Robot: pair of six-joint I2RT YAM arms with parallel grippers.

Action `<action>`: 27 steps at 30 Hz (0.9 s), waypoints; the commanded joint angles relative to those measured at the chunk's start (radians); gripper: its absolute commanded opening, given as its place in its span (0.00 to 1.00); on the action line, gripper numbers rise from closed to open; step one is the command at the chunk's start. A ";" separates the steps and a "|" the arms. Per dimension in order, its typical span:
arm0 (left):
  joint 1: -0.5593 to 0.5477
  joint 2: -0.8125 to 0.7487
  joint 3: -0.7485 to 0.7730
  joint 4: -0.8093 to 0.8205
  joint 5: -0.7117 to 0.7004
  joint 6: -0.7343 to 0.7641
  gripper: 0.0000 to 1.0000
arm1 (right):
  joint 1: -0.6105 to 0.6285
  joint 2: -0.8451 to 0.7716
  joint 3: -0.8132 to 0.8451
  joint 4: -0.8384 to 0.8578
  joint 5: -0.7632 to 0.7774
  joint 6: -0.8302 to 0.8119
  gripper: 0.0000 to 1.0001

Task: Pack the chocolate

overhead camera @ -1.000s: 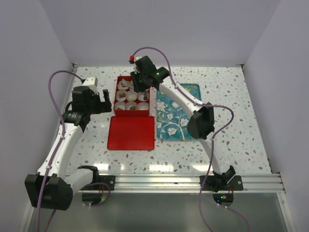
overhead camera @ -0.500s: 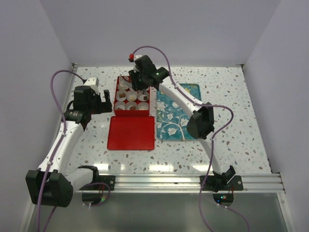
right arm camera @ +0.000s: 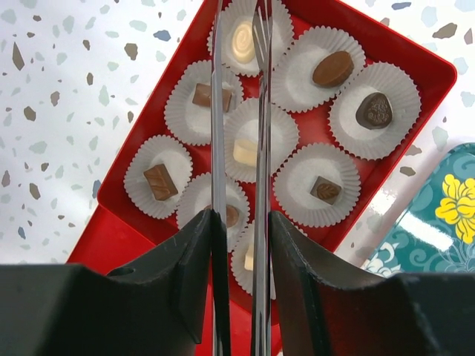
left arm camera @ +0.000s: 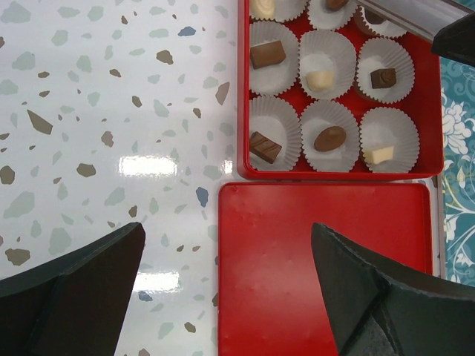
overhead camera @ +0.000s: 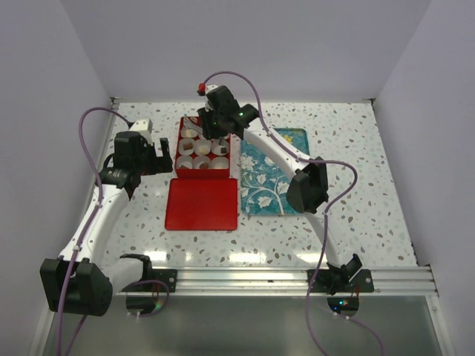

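Chocolate (left arm camera: 329,138) sits in all nine cups (left arm camera: 276,117) of the red box (left arm camera: 341,176); right gripper (right arm camera: 239,22) hangs above, holding metal tongs, their blades slightly parted — best lifted straight up. Left gripper (left arm camera: 228,231) is spread wide over the table, left of the red box — it should grip a lid edge squarely.

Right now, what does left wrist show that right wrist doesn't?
Only left wrist: most of the red lid and the wide-open left claw. Only right wrist: the far row of chocolate uncropped, a yellow flower on the teal tray, and the right claw, fingers narrowly apart over the red box. Both: that box of paper cups, the tray's edge, the speckled table.
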 commanded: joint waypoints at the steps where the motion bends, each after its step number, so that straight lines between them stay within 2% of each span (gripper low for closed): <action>1: 0.001 0.003 0.009 0.024 -0.008 0.017 1.00 | -0.009 -0.089 -0.007 0.061 0.023 0.011 0.38; 9: 0.001 0.002 0.002 0.032 0.002 0.009 1.00 | -0.080 -0.261 -0.124 0.075 0.001 0.014 0.38; 17: 0.001 0.005 0.002 0.041 0.001 0.006 1.00 | -0.174 -0.461 -0.348 0.081 0.047 -0.038 0.37; 23: 0.001 0.003 -0.012 0.052 0.001 -0.001 1.00 | -0.274 -0.657 -0.575 0.056 0.136 -0.115 0.37; 27: 0.001 0.003 -0.027 0.066 0.002 -0.007 1.00 | -0.363 -0.806 -0.785 0.037 0.198 -0.153 0.37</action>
